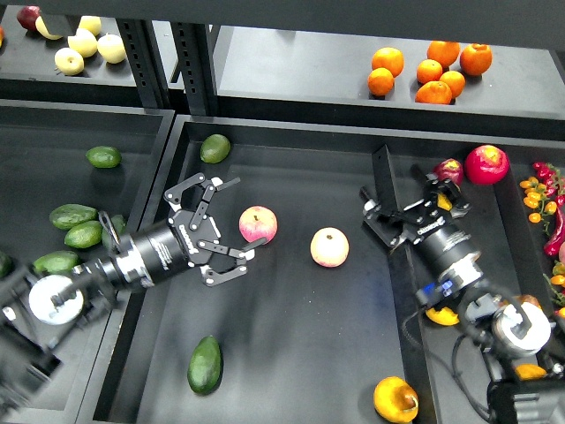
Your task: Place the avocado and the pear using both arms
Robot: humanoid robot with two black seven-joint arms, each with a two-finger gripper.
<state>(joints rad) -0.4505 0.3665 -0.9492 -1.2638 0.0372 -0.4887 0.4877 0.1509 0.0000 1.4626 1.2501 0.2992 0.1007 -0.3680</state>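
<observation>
Left claw (222, 230): released, fingers spread wide, grasping nothing; it hovered over the centre tray (291, 371), just left of a pink apple (258, 224). A second apple (329, 247) lay near, to the right.

Right claw (439, 196): seen end-on and dark over the right-hand bin; it too was released, grasping nothing. A red fruit (487, 164) lay just beyond it, with a smaller one (448, 168) close by.

Avocado (205, 365): dark, on the tray floor near its front left, well apart from both claws.

Pear (395, 399): golden-yellow, at the tray's front right corner.

Small avocado (214, 147): at the tray's back left.

Further green avocados (73, 215): in the left bin.

Oranges (430, 70): on the back shelf, right. Pale apples (86, 43): back shelf, left.
</observation>
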